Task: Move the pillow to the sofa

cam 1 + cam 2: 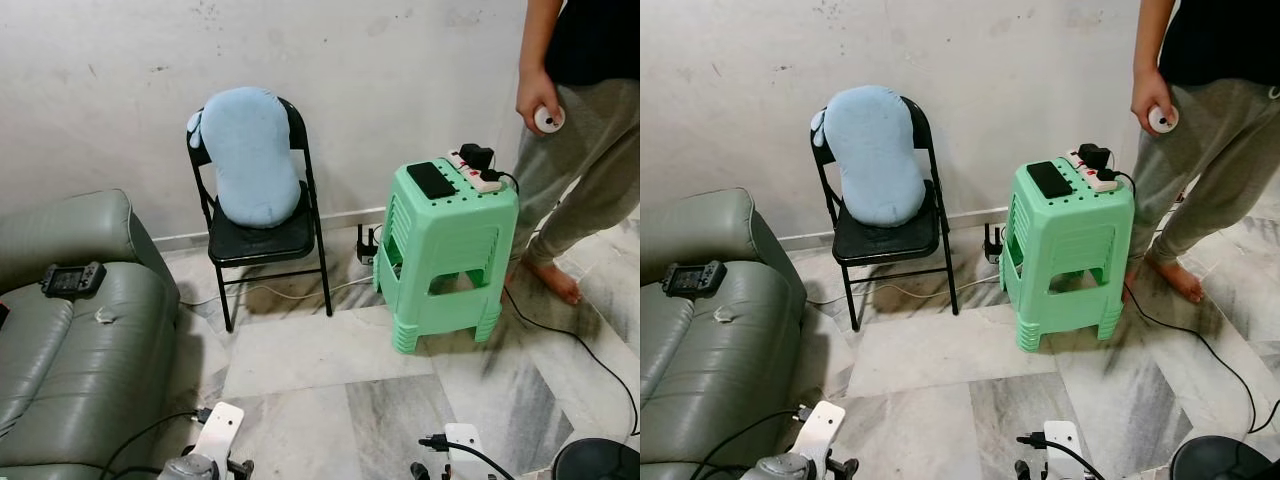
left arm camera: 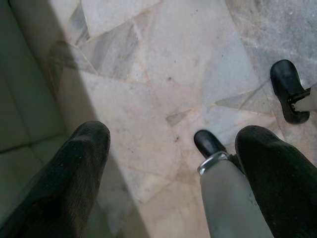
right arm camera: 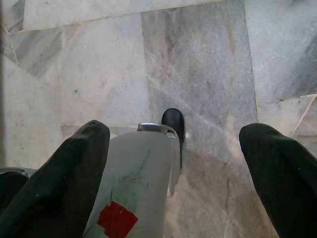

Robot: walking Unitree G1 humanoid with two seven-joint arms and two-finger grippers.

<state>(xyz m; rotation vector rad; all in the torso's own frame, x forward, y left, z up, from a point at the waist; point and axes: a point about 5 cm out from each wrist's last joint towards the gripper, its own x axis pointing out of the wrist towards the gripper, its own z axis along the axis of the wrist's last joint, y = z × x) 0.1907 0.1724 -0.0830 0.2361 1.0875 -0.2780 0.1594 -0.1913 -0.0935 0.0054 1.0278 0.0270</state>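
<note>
Standing upright against the black folding chair's (image 1: 262, 240) backrest, the pale blue plush pillow (image 1: 248, 155) lies ahead, nearer the left gripper (image 2: 173, 173), both grippers hanging low, fingers spread apart, empty.

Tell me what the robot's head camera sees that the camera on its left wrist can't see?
The left eye view shows the blue pillow leaning upright on the black folding chair, the green stool with a power strip on top, a person standing by the wall, and a game controller on the sofa. The left wrist view shows the left gripper, open, hanging over bare floor, plus the robot's black feet. Both show the grey sofa and the marble floor.
</note>
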